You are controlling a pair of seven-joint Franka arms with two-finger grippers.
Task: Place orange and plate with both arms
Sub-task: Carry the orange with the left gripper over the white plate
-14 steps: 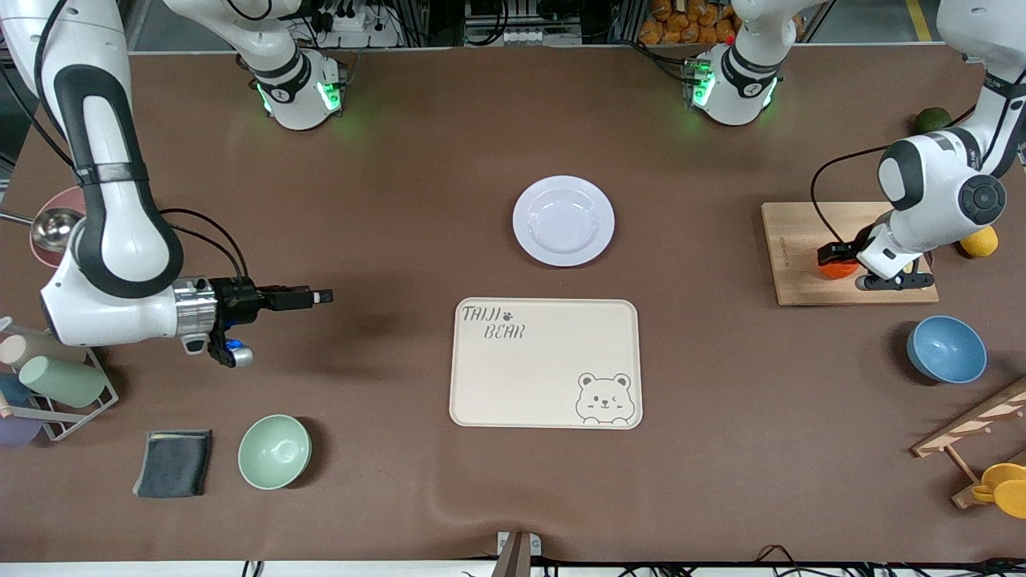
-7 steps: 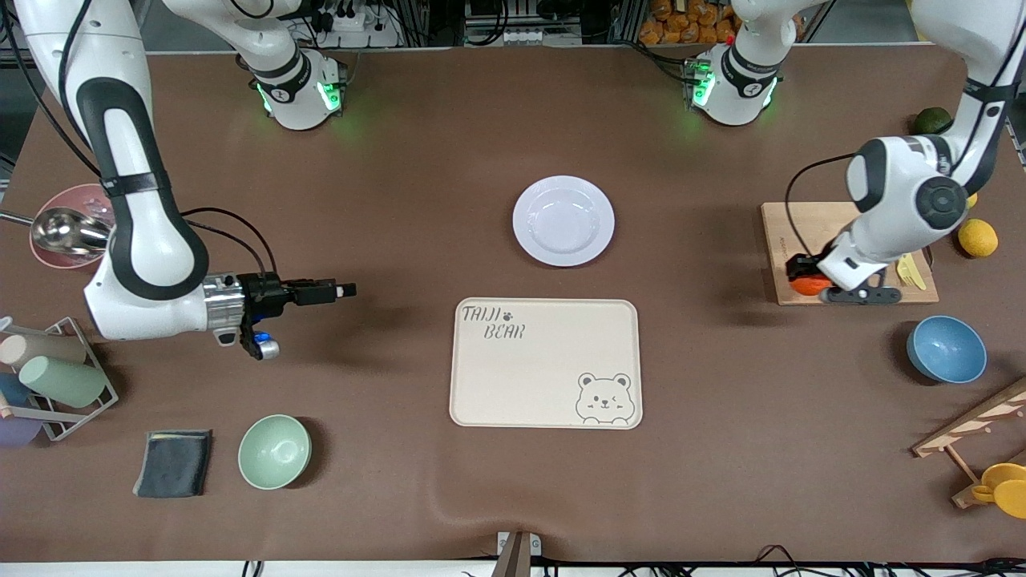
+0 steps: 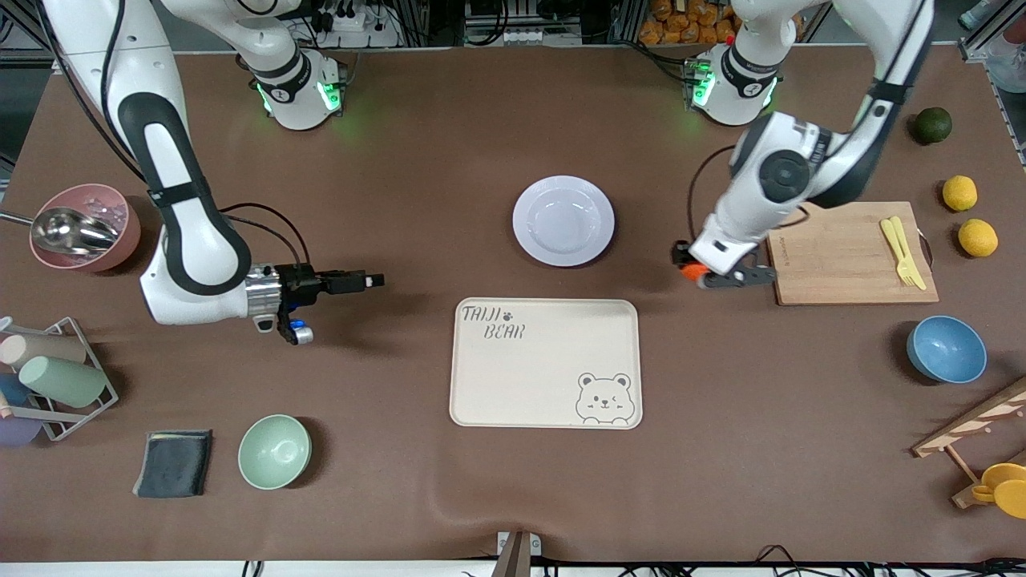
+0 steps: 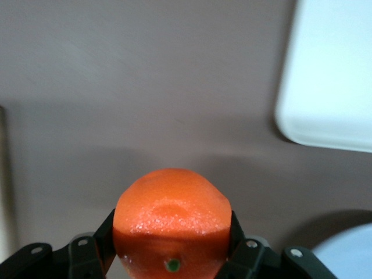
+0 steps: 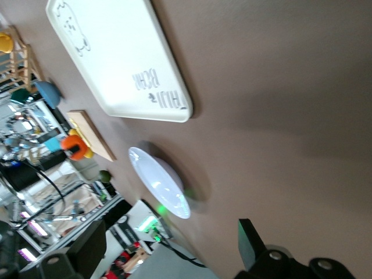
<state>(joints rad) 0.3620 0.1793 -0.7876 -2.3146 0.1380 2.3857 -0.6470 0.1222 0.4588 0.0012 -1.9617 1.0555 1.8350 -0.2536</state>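
Observation:
The orange (image 3: 689,272) is held in my left gripper (image 3: 692,268), which is shut on it above the bare table, between the plate and the wooden board. In the left wrist view the orange (image 4: 172,218) sits between both fingers of the left gripper (image 4: 172,235). The pale plate (image 3: 563,220) lies at the table's middle, farther from the camera than the cream bear tray (image 3: 545,363). My right gripper (image 3: 373,280) is open and empty, well above the table toward the right arm's end. The right wrist view shows the plate (image 5: 163,189), the tray (image 5: 116,58) and the orange (image 5: 72,144).
A wooden board (image 3: 834,256) with a yellow fork (image 3: 902,250) is at the left arm's end, with two lemons (image 3: 959,192), a dark green fruit (image 3: 932,125) and a blue bowl (image 3: 946,349). A green bowl (image 3: 274,451), dark cloth (image 3: 174,462), cup rack (image 3: 48,377) and pink bowl (image 3: 84,228) are at the right arm's end.
My left gripper has lifted the orange off the wooden board and carried it toward the plate. My right gripper has moved toward the table's middle.

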